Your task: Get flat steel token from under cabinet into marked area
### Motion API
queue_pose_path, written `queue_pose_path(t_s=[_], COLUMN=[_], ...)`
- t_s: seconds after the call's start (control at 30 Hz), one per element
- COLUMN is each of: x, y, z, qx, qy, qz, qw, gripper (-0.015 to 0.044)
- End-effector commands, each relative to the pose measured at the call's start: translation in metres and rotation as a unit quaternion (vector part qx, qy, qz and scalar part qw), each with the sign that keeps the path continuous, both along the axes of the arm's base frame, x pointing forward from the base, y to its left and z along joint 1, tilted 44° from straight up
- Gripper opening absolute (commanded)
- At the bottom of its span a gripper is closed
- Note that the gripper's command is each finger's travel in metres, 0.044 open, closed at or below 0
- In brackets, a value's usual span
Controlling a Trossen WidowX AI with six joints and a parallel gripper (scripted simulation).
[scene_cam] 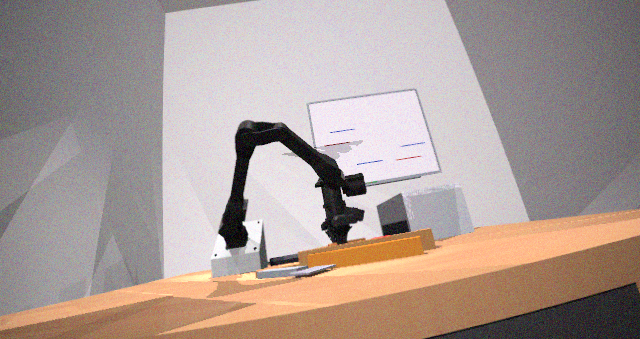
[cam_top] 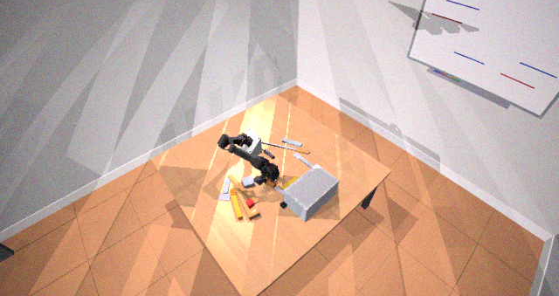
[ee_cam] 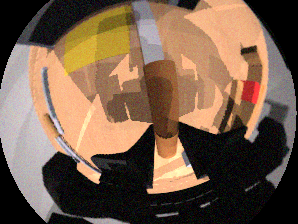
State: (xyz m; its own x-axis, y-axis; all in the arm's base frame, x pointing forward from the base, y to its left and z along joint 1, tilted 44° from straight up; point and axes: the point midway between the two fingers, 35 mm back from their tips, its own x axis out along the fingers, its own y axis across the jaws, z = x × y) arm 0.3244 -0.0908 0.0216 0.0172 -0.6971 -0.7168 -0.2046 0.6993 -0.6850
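I've got the tool clenched on a brown stick; the wrist view shows it running out toward 12 o'clock with a pale tip, low over the worktop. In the top view the tool sits just off the cabinet, at about its 10 o'clock, close to the front face. The flat yellow marked area lies in front of the cabinet. I can't see the token in any view, so I take it to be under the cabinet; the vent slots are too small to read. My read: pick-up is done, and I'm on the approach step, lining the stick up with the gap at the cabinet's base. Next move needs the stick kept flat and low, its tip aimed into the gap, then a sweep that drags the token out toward the marked area. I can make out some of that area's edges here. Clutter at 8 o'clock, a red block and orange bars, should stay out of the sweep path.
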Motion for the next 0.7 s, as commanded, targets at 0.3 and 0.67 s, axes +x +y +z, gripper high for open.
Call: queue_pose_path(t_s=[0.3,0.67], x=[0.016,0.027], y=[0.002,0.004], z=[-0.002,-0.003], qx=[-0.001,-0.001], qy=[-0.003,-0.003], qz=[-0.001,-0.001], qw=[1.000,1.000], gripper=[0.0000,0.0000])
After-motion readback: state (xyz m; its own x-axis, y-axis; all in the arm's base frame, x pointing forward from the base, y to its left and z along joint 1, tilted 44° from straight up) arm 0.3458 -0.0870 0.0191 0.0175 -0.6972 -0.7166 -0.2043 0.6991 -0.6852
